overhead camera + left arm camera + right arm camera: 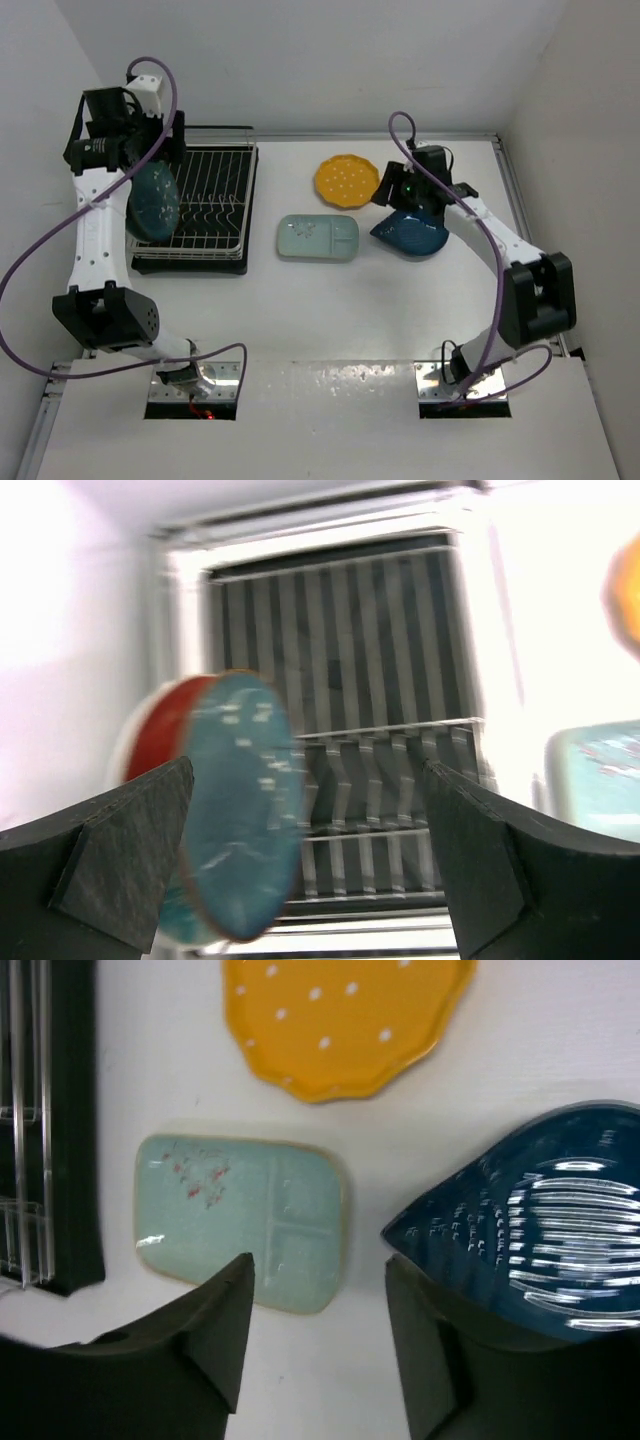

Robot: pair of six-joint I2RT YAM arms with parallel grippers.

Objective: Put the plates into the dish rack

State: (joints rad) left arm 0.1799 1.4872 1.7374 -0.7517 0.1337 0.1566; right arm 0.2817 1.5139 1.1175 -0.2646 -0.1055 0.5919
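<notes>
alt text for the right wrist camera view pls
The right hand, its two dark fingers apart, hangs over white table between a pale blue rectangular divided ceramic plate at left and a dark blue leaf-shaped plate at right. A yellow scalloped dotted plate lies beyond, and the edge of the black wire dish rack shows far left.

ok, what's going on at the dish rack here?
Plates are going into the black wire dish rack. A dark teal round plate and a red round plate behind it stand on edge there; the left arm's fingers are open either side of the teal one. The right arm's fingers sit apart at the tip of the dark blue leaf-shaped plate. A yellow scalloped dotted plate and a pale blue rectangular divided plate lie on the table.
</notes>
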